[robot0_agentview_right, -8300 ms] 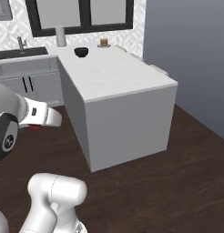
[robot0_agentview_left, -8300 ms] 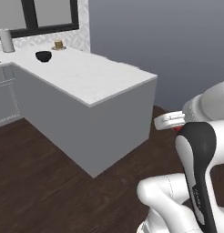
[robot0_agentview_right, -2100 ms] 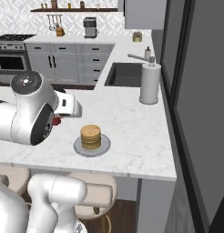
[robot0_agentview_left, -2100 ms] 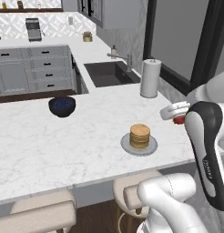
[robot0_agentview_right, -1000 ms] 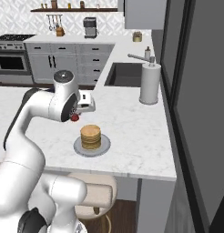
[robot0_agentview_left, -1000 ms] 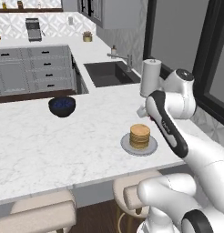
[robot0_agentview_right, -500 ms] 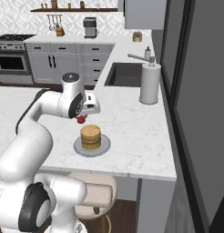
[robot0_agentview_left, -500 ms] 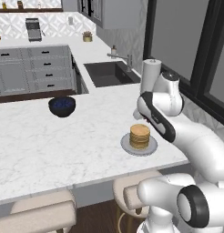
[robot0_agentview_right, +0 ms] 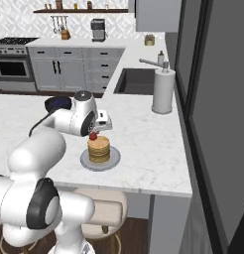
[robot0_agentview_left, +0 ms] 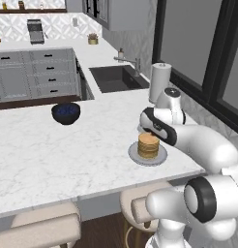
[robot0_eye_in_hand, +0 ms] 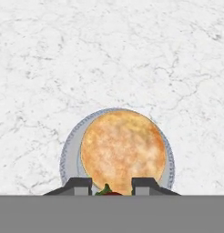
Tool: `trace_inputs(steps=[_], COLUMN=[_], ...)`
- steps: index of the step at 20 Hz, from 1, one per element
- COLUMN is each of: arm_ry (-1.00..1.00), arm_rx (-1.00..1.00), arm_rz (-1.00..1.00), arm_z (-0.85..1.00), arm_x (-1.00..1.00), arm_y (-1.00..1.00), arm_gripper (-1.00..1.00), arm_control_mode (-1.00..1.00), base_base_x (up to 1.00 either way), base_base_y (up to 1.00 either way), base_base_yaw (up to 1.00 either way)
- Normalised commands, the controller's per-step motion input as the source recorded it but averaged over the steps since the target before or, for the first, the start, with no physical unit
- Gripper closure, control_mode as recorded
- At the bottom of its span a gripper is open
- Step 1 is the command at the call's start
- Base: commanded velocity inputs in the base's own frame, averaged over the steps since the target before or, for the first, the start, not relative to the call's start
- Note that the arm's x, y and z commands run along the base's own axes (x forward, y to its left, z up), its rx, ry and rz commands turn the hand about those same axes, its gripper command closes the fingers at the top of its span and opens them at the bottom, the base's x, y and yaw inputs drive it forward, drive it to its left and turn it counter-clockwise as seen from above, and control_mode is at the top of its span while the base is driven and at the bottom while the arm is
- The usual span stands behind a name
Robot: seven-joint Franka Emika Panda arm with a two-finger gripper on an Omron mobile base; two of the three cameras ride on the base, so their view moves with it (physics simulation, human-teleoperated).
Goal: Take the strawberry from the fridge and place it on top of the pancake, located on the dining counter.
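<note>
A: How do the jaws stand?

B: Partly closed, the gripper (robot0_eye_in_hand: 112,187) pinching the strawberry (robot0_agentview_right: 93,136). In the hand view a sliver of red and green shows between the two dark tips at the bottom centre, though most of the fruit is cut off there, so the grip is hard to judge closely.

A: Which step is this?

B: The carry looks finished and the placing is in hand. The pancake (robot0_eye_in_hand: 123,150) sits on its grey plate (robot0_eye_in_hand: 69,153) just above the fingertips in the hand view, on the dining counter (robot0_agentview_left: 38,160).

A: And the fruit relative to the stack?

B: In the right base view, left of centre, it hangs just above the stack's near edge, seemingly not resting on it yet.

A: Next move?

B: Probably a small shift toward the stack's middle, a short descent, then opening the jaws gently so the fruit doesn't roll off.
</note>
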Motion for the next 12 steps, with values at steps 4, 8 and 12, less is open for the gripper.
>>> trace_inputs(steps=[4, 8, 12], arm_ry=[0.0, 0.0, 0.0], arm_rx=[0.0, 0.0, 0.0], arm_rz=[0.0, 0.0, 0.0], arm_z=[-0.22, -0.21, -0.19], arm_x=[0.18, 0.24, 0.18], arm_y=[0.0, 0.0, 0.0], arm_gripper=[1.0, 1.0, 1.0], arm_control_mode=[-1.0, -1.0, -1.0], base_base_x=[0.0, 0.0, 0.0], base_base_y=[0.0, 0.0, 0.0], base_base_yaw=[0.0, 0.0, 0.0])
